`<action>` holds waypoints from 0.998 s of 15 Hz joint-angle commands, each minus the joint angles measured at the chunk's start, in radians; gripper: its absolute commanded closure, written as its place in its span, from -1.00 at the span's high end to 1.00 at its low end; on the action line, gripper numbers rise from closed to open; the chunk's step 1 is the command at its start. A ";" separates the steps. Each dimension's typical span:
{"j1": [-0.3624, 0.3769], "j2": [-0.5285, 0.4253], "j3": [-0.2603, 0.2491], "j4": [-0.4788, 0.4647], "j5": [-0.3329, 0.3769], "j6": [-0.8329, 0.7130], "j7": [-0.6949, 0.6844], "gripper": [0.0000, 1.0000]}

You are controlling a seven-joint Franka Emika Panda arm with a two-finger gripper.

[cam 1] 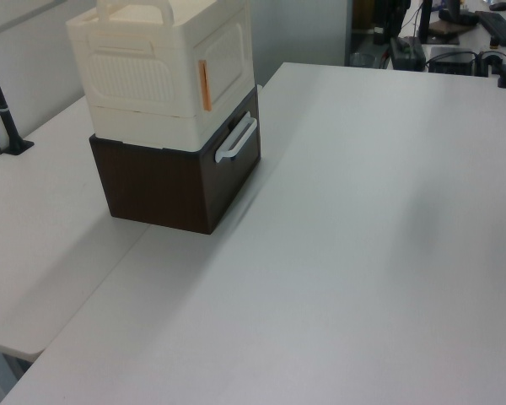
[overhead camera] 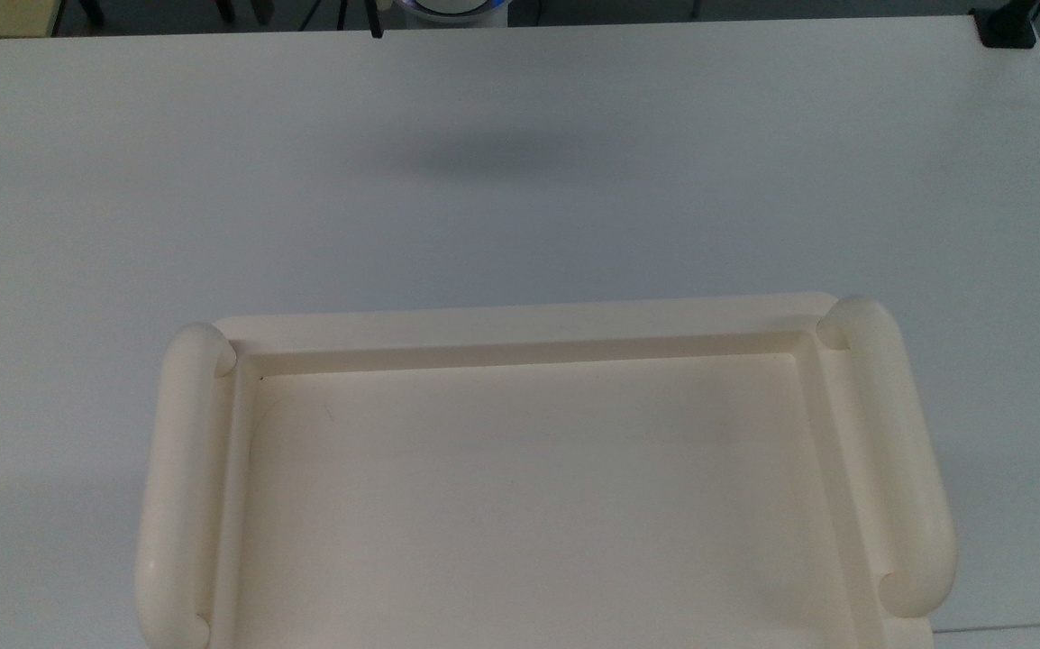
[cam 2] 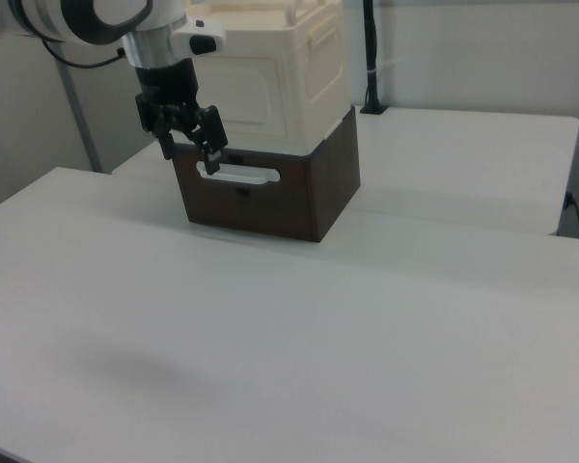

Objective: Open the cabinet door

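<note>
The cream cabinet [cam 2: 289, 72] stands on a dark brown box [cam 2: 270, 193]. Its cabinet door [cam 2: 239, 92] is the flat front panel, and it lies shut against the body. In the left view the cabinet door [cam 1: 229, 52] faces right, with an orange strip [cam 1: 204, 84] along its near edge. My gripper [cam 2: 190, 159] hangs open in front of the door's lower left corner, far out from the box's white handle [cam 2: 239, 176], holding nothing. The top view looks down on the cabinet's recessed top [overhead camera: 529, 487] with its rounded rails [overhead camera: 889, 451].
The white table [cam 2: 318, 338] stretches wide in front of the cabinet. A black clamped post [cam 2: 370, 58] stands behind the cabinet in the right view. The same black post [cam 1: 4, 110] rises at the left view's left. A seam [cam 2: 444, 220] joins two tabletops.
</note>
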 commanded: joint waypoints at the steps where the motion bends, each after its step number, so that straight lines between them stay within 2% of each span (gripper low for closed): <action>1: 0.007 -0.009 -0.002 -0.009 -0.008 -0.002 0.013 1.00; 10: 0.010 -0.006 -0.002 -0.006 0.001 -0.001 0.026 1.00; 15: 0.002 -0.006 -0.005 -0.003 0.029 0.002 0.000 1.00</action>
